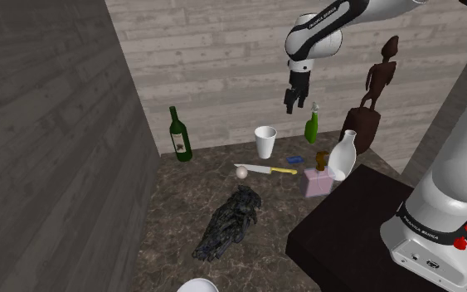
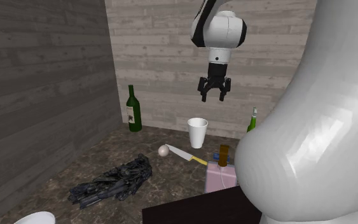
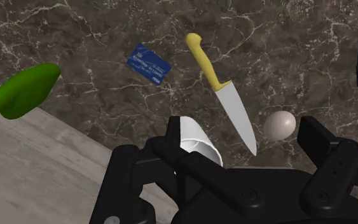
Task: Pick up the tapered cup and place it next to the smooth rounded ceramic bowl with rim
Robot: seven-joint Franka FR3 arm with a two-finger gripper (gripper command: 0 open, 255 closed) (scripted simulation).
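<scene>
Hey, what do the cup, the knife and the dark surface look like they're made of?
Cup: plain matt white, maybe paper or plastic. Knife: pale grey blade, likely steel; smooth yellow handle, likely plastic. Surface: dark with pale veins, marble-like stone.

The marble surface [image 3: 285,38] looks polished: dark brown-black stone with thin white veins. The plank walls [image 1: 223,58] are rough grey wood with the grain showing. The tapered cup [image 1: 265,141] is plain flat white and matt, material's anyone's guess. The chef's knife [image 3: 225,95] has a smooth yellow handle and a pale grey, metal-looking blade. The wine bottle [image 1: 179,137] is glossy dark green glass with a papery label. The gripper [image 2: 214,97] is black with a faint sheen, kinda plastic-ish.
</scene>
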